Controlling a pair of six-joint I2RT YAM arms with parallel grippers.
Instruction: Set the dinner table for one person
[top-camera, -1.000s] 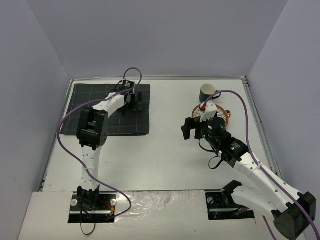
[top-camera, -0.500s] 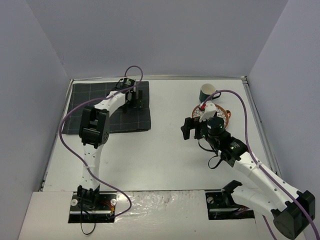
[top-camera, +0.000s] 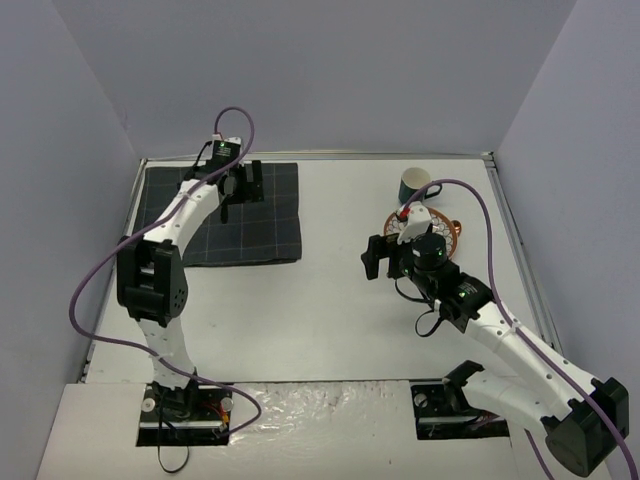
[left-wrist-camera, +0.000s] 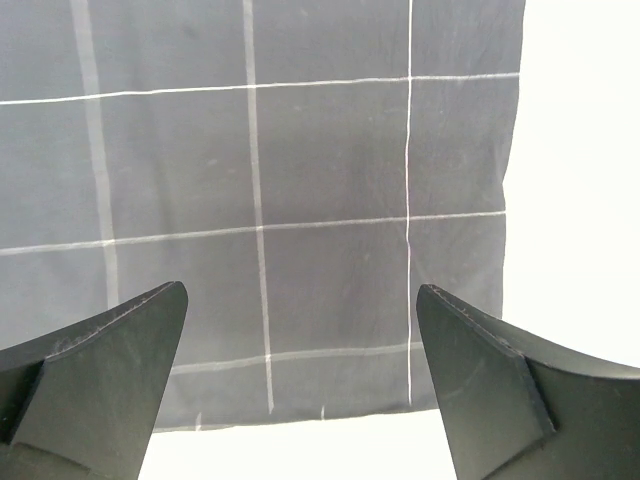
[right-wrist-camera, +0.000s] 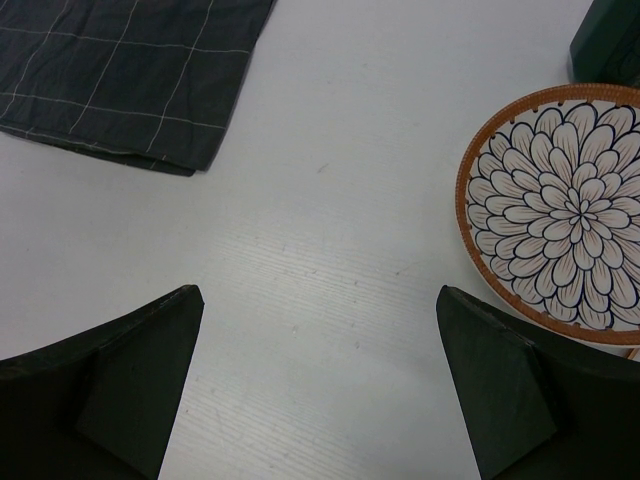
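1. The large flat white rectangular tabletop with a thin metal rim (top-camera: 320, 300) spans the floor of the grey-walled enclosure. Both arms reach over it from its near edge.
2. A dark grey cloth mat with thin pale check lines (top-camera: 250, 235) lies flat on the tabletop at the far left. The left arm covers part of it in the overhead view.
3. The left gripper (left-wrist-camera: 300, 300) hangs over the right part of the mat. Its fingers are spread wide with nothing between them. The wrist view shows only the finger ends, and the mat's edge and bare tabletop show between and beside them.
4. The right gripper (right-wrist-camera: 318, 300) is over bare tabletop between the mat and the plate. Its fingers are fully apart and grip nothing.
5. A round plate with an orange rim and a dark blue petal pattern (right-wrist-camera: 565, 215) lies at the far right. The right wrist view cuts it off at the frame edge, and the right arm hides most of it from overhead.
6. A dark green mug with a pale inside (top-camera: 414, 186) stands just beyond the plate. Whether the two touch cannot be told.
7. A small white and red item over the plate's far edge is part of the right arm.
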